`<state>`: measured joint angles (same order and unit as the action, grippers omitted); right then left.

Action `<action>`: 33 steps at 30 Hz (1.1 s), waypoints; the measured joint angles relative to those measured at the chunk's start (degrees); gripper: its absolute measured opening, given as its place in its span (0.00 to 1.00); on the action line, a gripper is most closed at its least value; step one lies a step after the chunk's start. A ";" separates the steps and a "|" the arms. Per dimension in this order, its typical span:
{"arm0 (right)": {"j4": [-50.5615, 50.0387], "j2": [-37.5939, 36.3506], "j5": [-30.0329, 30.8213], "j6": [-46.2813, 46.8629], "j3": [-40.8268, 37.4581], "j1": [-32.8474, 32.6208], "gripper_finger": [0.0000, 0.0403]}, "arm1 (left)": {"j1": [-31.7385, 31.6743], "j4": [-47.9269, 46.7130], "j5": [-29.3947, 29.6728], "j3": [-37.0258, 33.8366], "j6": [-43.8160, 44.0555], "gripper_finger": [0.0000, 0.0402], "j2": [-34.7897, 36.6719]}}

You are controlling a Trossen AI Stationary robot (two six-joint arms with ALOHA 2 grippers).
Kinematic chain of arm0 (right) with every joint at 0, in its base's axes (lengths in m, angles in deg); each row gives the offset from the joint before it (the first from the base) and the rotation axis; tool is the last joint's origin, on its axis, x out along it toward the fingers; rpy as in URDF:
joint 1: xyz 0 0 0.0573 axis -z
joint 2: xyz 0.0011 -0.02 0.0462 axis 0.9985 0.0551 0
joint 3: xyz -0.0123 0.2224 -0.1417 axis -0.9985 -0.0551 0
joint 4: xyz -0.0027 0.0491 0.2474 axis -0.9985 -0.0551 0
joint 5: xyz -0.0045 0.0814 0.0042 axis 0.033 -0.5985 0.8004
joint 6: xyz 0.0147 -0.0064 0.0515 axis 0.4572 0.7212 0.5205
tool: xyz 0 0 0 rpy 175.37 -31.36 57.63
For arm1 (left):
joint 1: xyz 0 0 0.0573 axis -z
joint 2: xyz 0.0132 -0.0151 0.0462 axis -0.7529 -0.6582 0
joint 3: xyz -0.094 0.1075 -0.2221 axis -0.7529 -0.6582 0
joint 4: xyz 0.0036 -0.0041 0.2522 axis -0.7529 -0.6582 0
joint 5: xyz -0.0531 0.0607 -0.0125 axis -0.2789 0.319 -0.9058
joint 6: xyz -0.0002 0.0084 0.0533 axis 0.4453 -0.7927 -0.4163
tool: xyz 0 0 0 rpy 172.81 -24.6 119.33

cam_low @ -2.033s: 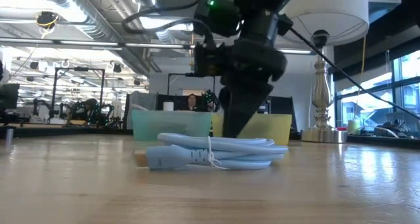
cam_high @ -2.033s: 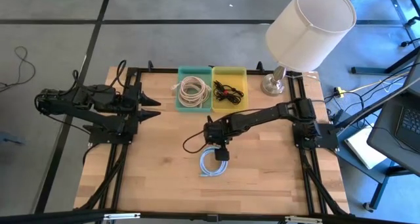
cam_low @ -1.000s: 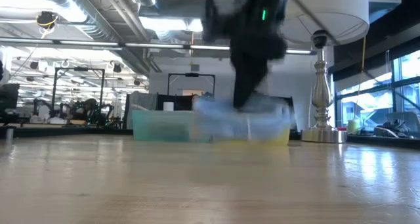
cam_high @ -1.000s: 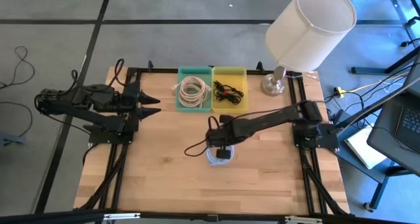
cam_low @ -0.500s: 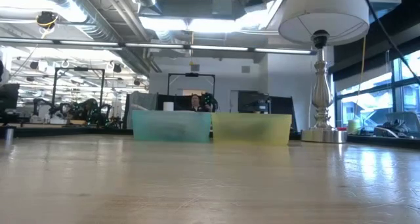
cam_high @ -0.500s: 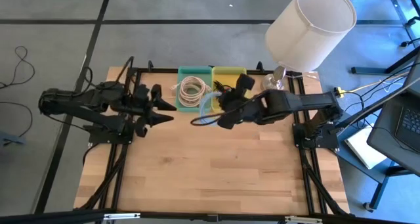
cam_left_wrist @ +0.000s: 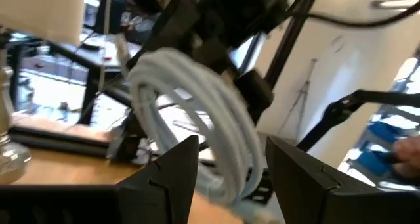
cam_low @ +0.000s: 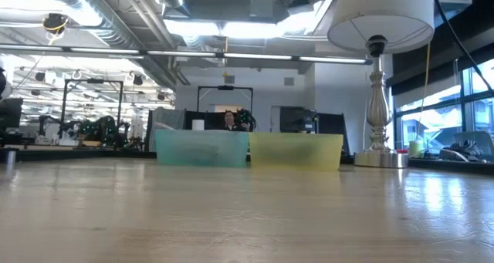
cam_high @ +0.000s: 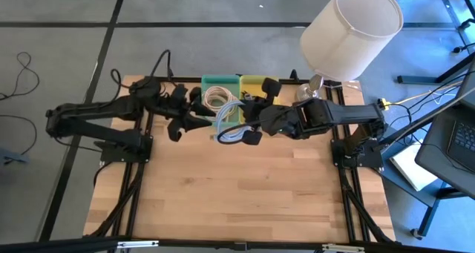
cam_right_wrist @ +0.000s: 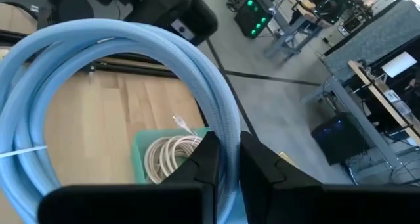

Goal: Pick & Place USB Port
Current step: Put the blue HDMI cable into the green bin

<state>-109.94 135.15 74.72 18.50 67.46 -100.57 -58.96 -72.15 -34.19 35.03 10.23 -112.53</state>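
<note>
Likely light and limp: a coiled light-blue cable (cam_high: 231, 129), soft loops that would sag and swing rather than keep a rigid shape. Slightly slick jacket by the look of it, so a pinch across several strands at once seems safer than on a single loop. Not fragile in the loops; more care judged due at the plug ends. Best hold probably where the white tie (cam_right_wrist: 20, 152) binds the strands, since there the bundle cannot spread.

Pale blue, round-jacketed, wound in several even turns, cinched by that thin white tie. Plug ends hard to make out here.

Lifted clear of the counter (cam_high: 237, 194), hanging in the air near the far edge, just in front of the green bin (cam_high: 209, 82) and the yellow bin (cam_high: 254, 81). Clamped in the right tool (cam_high: 251, 127), its two fingers (cam_right_wrist: 211, 159) closed on the strands, as the right wrist view shows. Green bin already holding a coil of beige cable (cam_high: 216, 99); yellow bin holding a dark cable, partly hidden by the arm.

Left tool (cam_high: 194, 122) reaching in from the left side, just beside the coil, fingers (cam_left_wrist: 172, 171) spread apart with the blue loops in front of them; contact not certain.

Nothing of the cable visible in the low view, which fits it being held high. Lamp (cam_high: 349, 30) at the far right corner, well apart from the coil.
</note>
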 joint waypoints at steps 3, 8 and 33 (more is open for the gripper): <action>0.51 0.04 -0.02 -0.16 -0.11 0.03 0.08 | -2.22 1.54 -4.33 0.00 1.82 0.43 -1.50; 0.87 0.02 -0.03 -1.70 -0.11 0.03 0.08 | -3.95 3.07 -9.31 0.00 4.48 0.43 -4.45; 3.76 0.09 -4.20 -7.94 -0.11 3.48 0.08 | -4.29 11.79 -17.58 -0.04 4.58 0.09 -7.32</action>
<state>-106.18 135.24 70.53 10.56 67.35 -97.09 -63.25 -60.36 -51.77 34.99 14.81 -119.84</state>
